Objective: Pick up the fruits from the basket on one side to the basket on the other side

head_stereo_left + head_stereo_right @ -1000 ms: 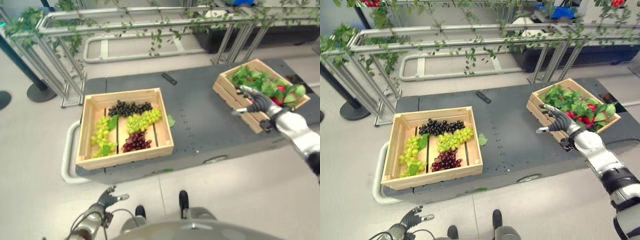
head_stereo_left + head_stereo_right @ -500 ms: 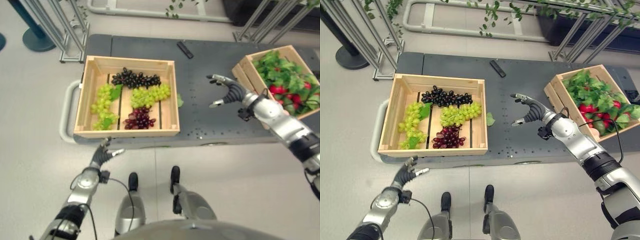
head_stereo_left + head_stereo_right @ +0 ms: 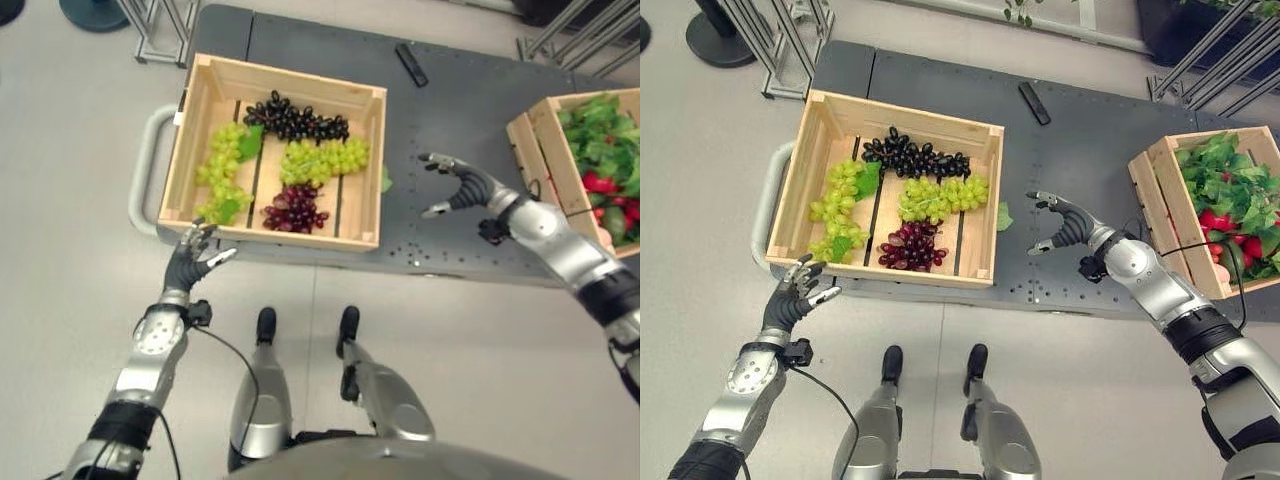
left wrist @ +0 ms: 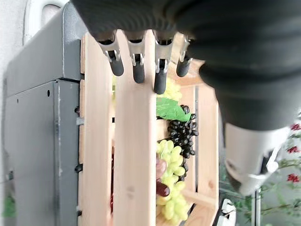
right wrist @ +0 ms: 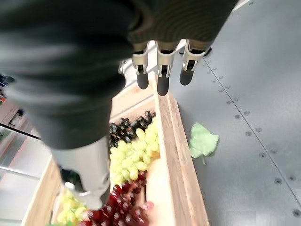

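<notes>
A wooden crate (image 3: 270, 228) on the left of the dark table (image 3: 450, 110) holds black grapes (image 3: 300, 118), green grapes (image 3: 325, 158) and red grapes (image 3: 295, 208). At the table's right end a second wooden crate (image 3: 1160, 220) is full of green leaves with red fruit (image 3: 1225, 225) among them. My right hand (image 3: 1070, 222) hovers open and empty over the table between the crates, close to the grape crate's right wall (image 5: 176, 155). My left hand (image 3: 190, 262) is open and empty just in front of that crate's front left corner, fingers (image 4: 136, 66) straight.
A loose green leaf (image 3: 1004, 216) lies on the table beside the grape crate. A black remote (image 3: 1034, 103) lies near the far edge. A white tubular handle (image 3: 145, 190) sticks out at the table's left end. Metal frames (image 3: 790, 40) stand beyond it.
The camera has tilted down. My right hand has moved from the leafy crate leftward toward the grape crate. My left hand has risen to that crate's front.
</notes>
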